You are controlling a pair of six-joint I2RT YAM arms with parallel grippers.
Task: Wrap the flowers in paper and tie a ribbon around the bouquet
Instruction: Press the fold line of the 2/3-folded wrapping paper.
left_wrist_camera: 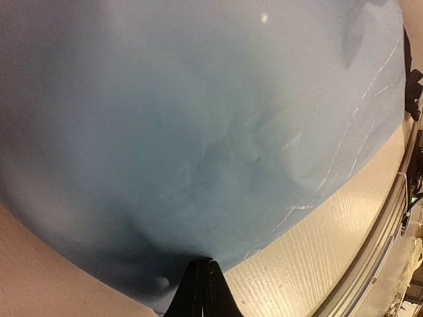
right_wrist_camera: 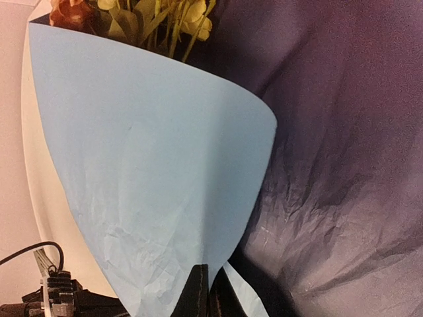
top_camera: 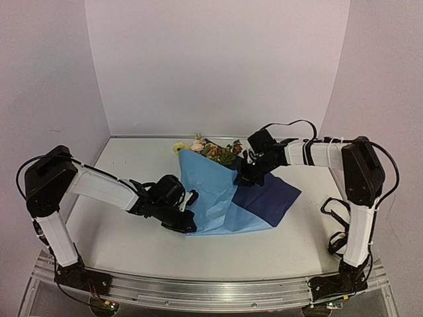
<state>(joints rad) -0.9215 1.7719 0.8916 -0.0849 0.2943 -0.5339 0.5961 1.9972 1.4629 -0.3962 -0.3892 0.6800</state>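
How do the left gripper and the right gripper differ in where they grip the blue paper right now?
The left gripper pinches the thin light-blue paper sheet at its near corner, far from the yellow, pink and orange flowers; the right gripper pinches its folded-over edge close beside them. The left gripper reaches in from the paper's left, the right gripper from its right. Both are shut on the paper.

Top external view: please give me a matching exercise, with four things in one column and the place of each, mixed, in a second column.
1 flowers
2 paper's dark side
3 left end effector
4 right end effector

A shut at the paper's near-left edge
B exposed, right of the light-blue fold
C sticking out at the fold's far end
D shut at the fold's right edge, near the blooms

Pairs: 1-C, 2-B, 3-A, 4-D
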